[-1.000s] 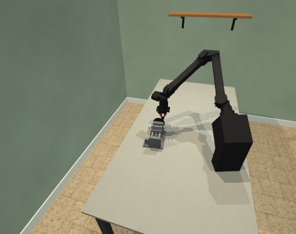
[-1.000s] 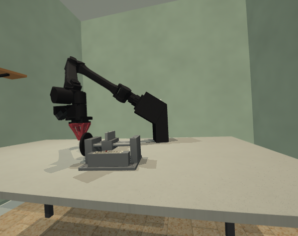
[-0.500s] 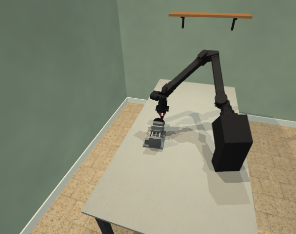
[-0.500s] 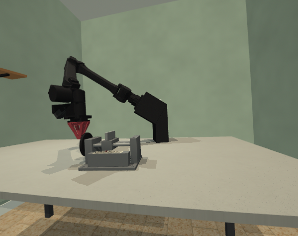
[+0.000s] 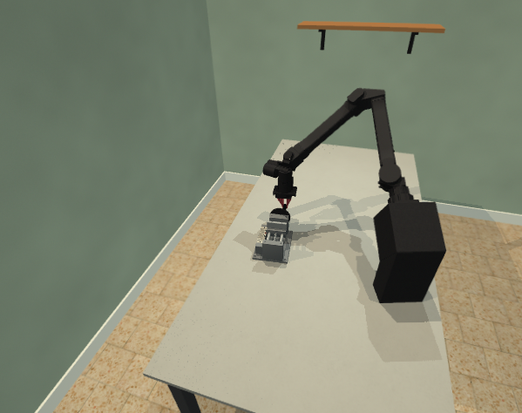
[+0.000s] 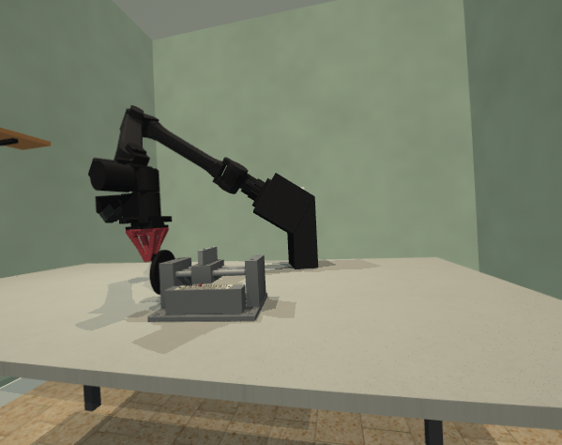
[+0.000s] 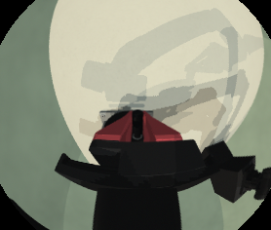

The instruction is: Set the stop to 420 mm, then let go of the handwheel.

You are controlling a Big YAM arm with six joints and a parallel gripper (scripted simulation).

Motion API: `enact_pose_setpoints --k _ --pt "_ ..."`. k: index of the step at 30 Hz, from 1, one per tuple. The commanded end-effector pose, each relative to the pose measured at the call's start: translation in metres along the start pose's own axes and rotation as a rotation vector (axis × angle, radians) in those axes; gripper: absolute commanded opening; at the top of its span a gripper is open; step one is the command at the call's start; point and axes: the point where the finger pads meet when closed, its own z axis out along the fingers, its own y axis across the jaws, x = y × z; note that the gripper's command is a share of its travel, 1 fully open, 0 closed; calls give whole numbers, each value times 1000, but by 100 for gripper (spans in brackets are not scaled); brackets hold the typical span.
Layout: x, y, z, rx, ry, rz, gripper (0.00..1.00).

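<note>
Red-fingered tool (image 5: 284, 205) (image 6: 148, 258) (image 7: 137, 114) left of centre in the exterior view, clamped on the black handwheel's (image 5: 279, 212) (image 6: 155, 275) (image 7: 114, 118) handle, above the pale bench (image 5: 296, 311) (image 6: 367, 330) (image 7: 90, 39)

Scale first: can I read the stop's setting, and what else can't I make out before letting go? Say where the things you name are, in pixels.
- Scale (image 5: 264, 233) (image 6: 214, 286) figures: too small in top and exterior, so 420 mm can't be confirmed.
- Handwheel (image 5: 277, 211) (image 6: 154, 273) (image 7: 113, 119): mostly hidden in wrist by the end effector (image 5: 284, 206) (image 6: 148, 261) (image 7: 137, 114); partly behind the grey stop device (image 5: 273, 251) (image 6: 205, 301) in top.
- Grip: fingertips too small in top.
</note>
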Motion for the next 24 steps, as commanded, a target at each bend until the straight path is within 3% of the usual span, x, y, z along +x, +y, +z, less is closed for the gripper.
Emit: enact_pose_setpoints --k 1,24 --pt "3 29 -20 -52 7 5 6" --pt "3 41 -21 -57 6 4 6"
